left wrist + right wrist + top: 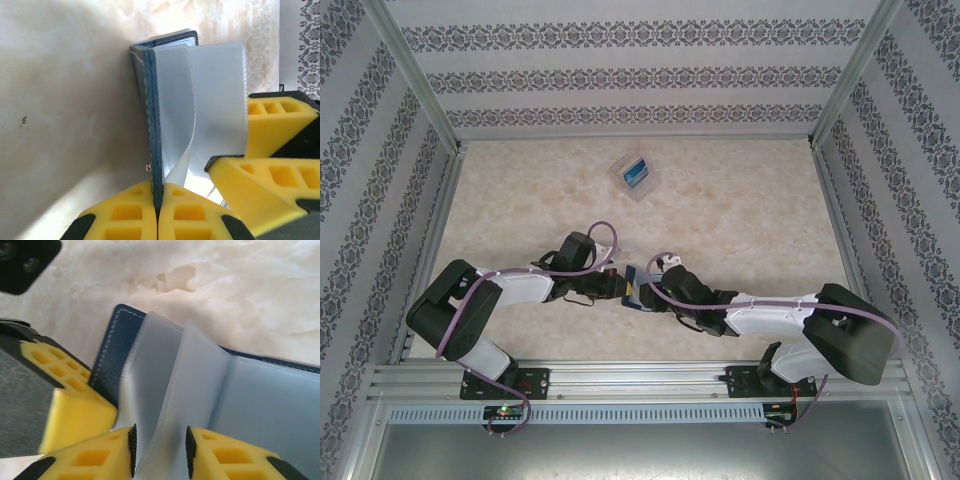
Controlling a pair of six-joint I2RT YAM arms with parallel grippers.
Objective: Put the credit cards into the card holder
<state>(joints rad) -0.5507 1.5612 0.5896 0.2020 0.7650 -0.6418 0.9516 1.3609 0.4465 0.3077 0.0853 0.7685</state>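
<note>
Navy card holder (pixel 154 120) is partly hidden within the clamped left gripper (pixel 157 197).

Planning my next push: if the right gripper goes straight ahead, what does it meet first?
The clear sleeve between the jaws of the right gripper, then likely the card holder itself; depth unclear.

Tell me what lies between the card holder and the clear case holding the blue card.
Bare marbled table, seen in the top view: the card holder sits near the arms, the clear case farther back.
</note>
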